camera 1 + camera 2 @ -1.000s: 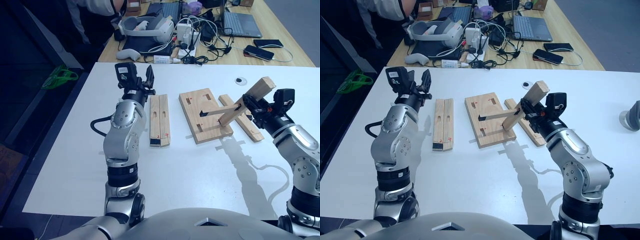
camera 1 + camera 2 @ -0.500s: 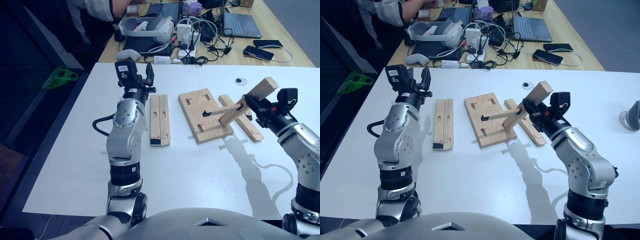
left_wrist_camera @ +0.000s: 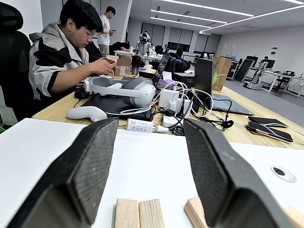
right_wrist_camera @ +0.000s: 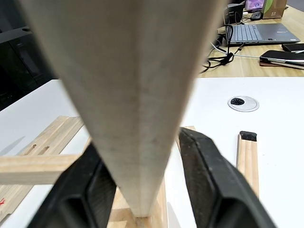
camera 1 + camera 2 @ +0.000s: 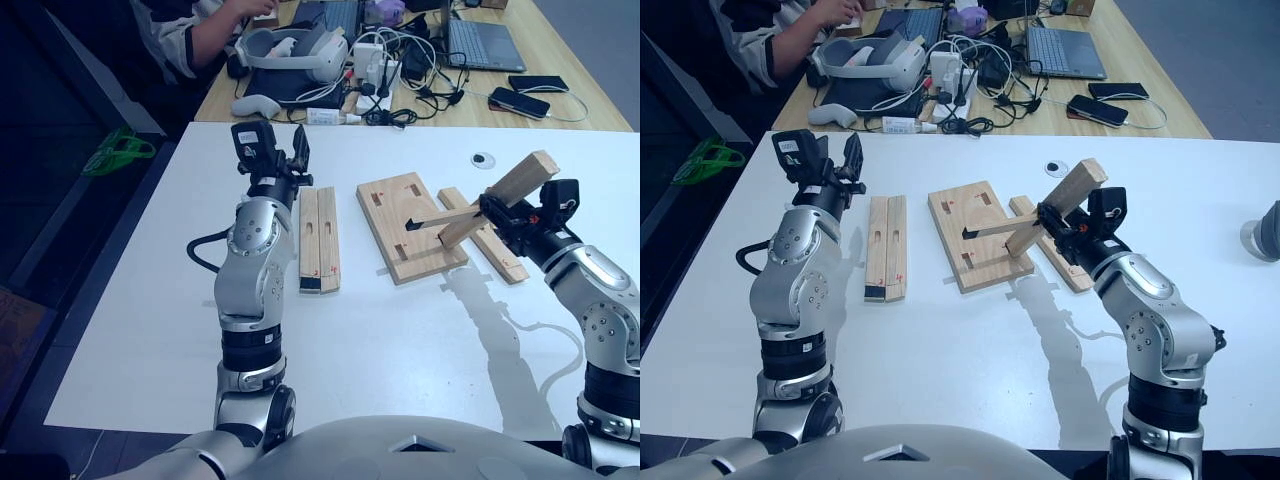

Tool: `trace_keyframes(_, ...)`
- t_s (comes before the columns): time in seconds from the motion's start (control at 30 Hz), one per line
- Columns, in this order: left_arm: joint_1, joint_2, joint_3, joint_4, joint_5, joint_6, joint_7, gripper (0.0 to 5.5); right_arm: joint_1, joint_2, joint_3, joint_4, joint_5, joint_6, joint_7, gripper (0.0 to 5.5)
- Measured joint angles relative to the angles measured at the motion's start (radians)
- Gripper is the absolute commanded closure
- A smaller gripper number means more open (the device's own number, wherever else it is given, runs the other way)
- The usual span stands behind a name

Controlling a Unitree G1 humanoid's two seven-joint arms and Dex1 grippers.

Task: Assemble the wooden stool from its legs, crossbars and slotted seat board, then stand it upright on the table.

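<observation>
**Head views (one scene)**
- Left tool (image 5: 285, 150): raised over the white desk (image 5: 150, 330), spread and empty. It sits just beside the far end of the paired legs (image 5: 320, 238), which lie flat, side by side. You seem to have it parked clear of the work, or staged for those legs.
- Seat board (image 5: 385, 212): flat at mid-desk with its slots facing up, probably so parts can enter from above.
- Right tool (image 5: 505, 212): opening around a leg (image 5: 525, 178) that is tilted and off the desk. A crossbar (image 5: 440, 219) fixed to the leg juts out over the seat board. You cannot tell whether its free end touches the board. The leg's lower end is already set in a slot.
- Spare leg (image 5: 500, 258): flat on the desk just beside the board's right edge and below the tilted leg, probably awaiting its turn.

**Left wrist view**
- Pads (image 3: 90, 166): wide apart with nothing between them. The ends of the paired legs and a corner of the seat board lie on the desk beyond.

**Right wrist view**
- Fingers (image 4: 204, 175): opening on either side of the leg, about midway up, by the crossbar. The crossbar runs off sideways over the slotted board. The spare leg lies near, with a round grommet (image 4: 243, 103) farther off.
</observation>
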Motion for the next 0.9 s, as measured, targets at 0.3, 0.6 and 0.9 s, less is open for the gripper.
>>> trace_keyframes(0.3, 0.0, 0.0, 0.001, 0.002, 0.0, 0.0, 0.0, 2.97, -0.065, 0.002, -0.009, -0.015, 0.003, 0.001, -0.008, 1.53)
trace_keyframes(0.6, 0.001, 0.003, 0.002, 0.002, 0.0, 0.0, -0.001, 2.97, -0.368, 0.002, -0.034, 0.001, -0.001, 0.003, -0.09, 1.53)
trace_keyframes(0.9, 0.002, 0.01, 0.002, 0.0, 0.0, 0.001, -0.017, 2.97, -0.573, -0.004, -0.055, 0.047, 0.002, 0.034, -0.134, 1.53)
